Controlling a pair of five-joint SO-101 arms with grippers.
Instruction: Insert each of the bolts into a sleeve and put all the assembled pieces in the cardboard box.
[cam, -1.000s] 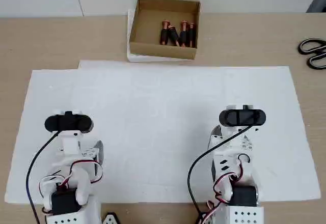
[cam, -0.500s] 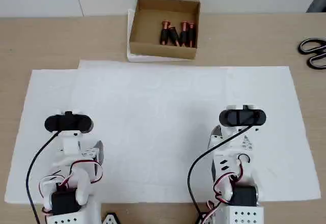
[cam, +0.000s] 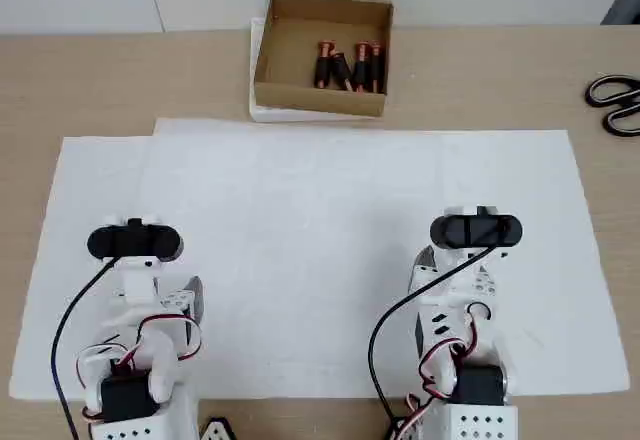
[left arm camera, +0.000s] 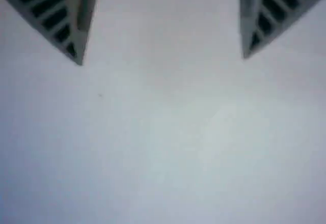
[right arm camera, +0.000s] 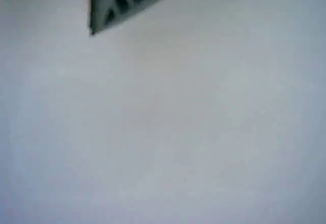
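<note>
High view: square brown cardboard box (cam: 320, 100), open-topped, at far side of table (cam: 100, 80). Inside, four copper-and-black cylindrical assembled pieces (cam: 350, 67) side by side. Nearer, one white fibrous sheet (cam: 300, 230) over pale wood. One black-handled scissors (cam: 615, 103) at right edge. Left gripper (left arm camera: 162, 58) spread wide over sheet. Right gripper (right arm camera: 117, 5): cannot tell.

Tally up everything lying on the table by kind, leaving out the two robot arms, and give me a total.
Assembled pieces, in the box: 4
Cardboard box: 1
White pad under the box: 1
White sheet: 1
Scissors: 1
Total: 8
</note>
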